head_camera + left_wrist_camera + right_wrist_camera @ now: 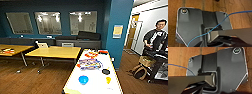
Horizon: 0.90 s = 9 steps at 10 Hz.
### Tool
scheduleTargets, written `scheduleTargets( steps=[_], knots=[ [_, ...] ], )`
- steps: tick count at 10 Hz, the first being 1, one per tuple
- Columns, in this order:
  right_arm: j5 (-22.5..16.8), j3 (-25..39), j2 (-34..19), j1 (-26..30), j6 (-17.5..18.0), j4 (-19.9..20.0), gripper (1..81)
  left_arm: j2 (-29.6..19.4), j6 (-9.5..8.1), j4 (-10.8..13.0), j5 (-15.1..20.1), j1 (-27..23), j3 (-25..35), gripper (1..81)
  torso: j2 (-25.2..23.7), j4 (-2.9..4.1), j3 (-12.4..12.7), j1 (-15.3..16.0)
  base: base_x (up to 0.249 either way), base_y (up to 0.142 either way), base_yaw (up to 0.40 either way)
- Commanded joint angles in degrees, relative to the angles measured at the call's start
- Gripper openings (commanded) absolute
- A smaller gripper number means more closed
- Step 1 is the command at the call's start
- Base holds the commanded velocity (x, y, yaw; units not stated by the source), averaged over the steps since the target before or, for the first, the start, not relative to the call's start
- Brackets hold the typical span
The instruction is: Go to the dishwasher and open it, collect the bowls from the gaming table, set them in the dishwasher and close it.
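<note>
No readable text, wall notice (117, 31) too blurred to read

One gaming table (113, 83); two bowls: blue bowl (83, 79), yellow bowl (108, 79); one person (156, 40).

A long worktop (100, 86) runs ahead. Two bowls (83, 79) sit near its near edge, one left, one right; game boxes (90, 63) lie behind them. A person (156, 47) stands far right.
</note>
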Motion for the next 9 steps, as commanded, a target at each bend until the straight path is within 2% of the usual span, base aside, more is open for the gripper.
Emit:
scheduleTargets(
  steps=[1,9],
  knots=[
    [-2.6,0.3,0.0,2.2,-0.2,-0.1,81.1,-0.9,0.39,0.4,2.5,-2.1,0.5,81.1,0.0,0.02,0.0,0.0,0.093,0.000,0.000],
    [-2.6,0.3,0.0,2.1,-0.2,-0.1,81.1,-1.0,0.48,0.4,2.4,-2.2,0.5,81.1,0.0,0.00,0.0,0.0,0.102,0.000,0.000]
  ],
)
